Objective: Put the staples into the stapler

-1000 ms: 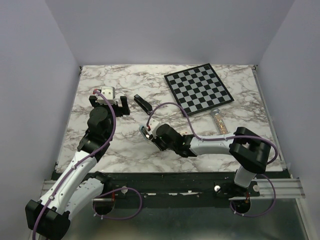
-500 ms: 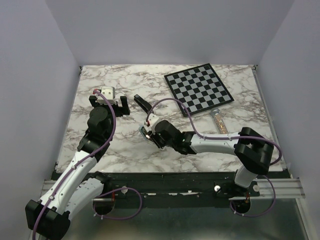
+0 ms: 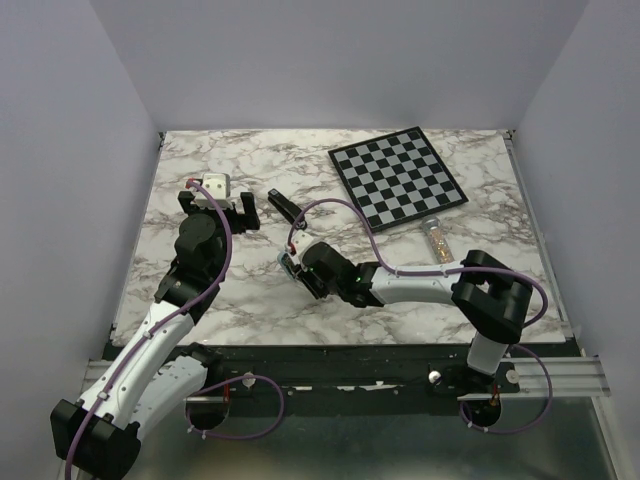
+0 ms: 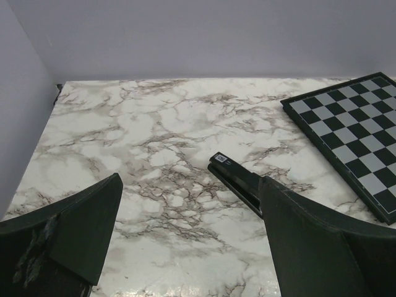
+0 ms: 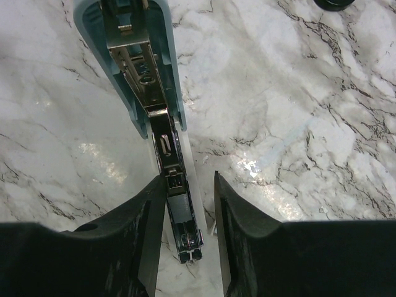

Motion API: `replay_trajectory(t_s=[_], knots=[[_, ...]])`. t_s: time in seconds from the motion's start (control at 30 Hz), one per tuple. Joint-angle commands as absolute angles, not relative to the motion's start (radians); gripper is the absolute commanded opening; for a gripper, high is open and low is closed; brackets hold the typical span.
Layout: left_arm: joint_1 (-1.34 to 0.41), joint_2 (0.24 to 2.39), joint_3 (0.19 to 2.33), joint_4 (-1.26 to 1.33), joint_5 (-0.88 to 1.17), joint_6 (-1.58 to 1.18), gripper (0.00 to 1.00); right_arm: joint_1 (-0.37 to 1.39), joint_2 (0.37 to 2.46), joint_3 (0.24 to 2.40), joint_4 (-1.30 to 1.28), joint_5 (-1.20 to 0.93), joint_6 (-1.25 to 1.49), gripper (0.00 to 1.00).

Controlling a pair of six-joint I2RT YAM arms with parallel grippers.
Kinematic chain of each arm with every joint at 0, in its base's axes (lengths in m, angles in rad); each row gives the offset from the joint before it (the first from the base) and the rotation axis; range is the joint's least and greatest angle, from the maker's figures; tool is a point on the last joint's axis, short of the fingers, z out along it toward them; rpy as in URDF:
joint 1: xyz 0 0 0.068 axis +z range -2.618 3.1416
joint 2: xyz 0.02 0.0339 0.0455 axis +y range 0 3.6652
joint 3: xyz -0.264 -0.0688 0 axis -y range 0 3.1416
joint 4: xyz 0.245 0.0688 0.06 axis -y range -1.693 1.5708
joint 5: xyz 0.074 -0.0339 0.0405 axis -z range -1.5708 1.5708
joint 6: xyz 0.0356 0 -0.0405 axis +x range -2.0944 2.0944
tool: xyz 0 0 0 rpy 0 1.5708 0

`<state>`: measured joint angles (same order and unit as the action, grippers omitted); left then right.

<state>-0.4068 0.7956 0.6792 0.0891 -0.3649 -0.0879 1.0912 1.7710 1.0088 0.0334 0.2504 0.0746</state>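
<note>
Marble-patterned table (image 3: 250, 160) enclosed by plain lavender walls. Take the chessboard (image 3: 397, 178) at the far right of the surface as the reference. Locate the teal stapler (image 5: 162, 133) to the near left of the chessboard, hinged fully open and lying flat, bright metal magazine rail facing up. Find the right gripper (image 5: 189, 180) directly over that rail, partly open and straddling it lengthwise, with clearance apparent on one side; read as clamping nothing. Cannot tell the staples from the shiny rail in the right wrist view: possibly seated in the channel between the fingers, possibly not; no loose strip seen anywhere around the chessboard. Locate a second, black stapler (image 3: 285, 207) directly left of the chessboard, closed and untouched. Find the left gripper (image 4: 190, 181) further left of the chessboard, beyond the black stapler, spread to full width, holding nothing, poised above bare marble. Note a clear tube (image 3: 437, 241) just nearside of the chessboard, well apart from both grippers. Judged progress: opening done; insertion probably at or near completion, but unconfirmed. Left to do: verify seating of the strip, swing the teal cover shut, check latching.
</note>
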Motion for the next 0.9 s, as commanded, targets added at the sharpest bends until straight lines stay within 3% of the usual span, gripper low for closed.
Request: replay_trajectory(t_s=[0.0,0.87], knots=[[-0.402,0.787,0.675,0.112,-0.360,-0.075,0.99,1.083,1.772,1.006,0.003,0.279,0.092,0.45],[-0.403,0.798,0.675,0.112,-0.353,-0.078,0.99,1.060,1.729,1.057,-0.067,0.259,0.129,0.43]])
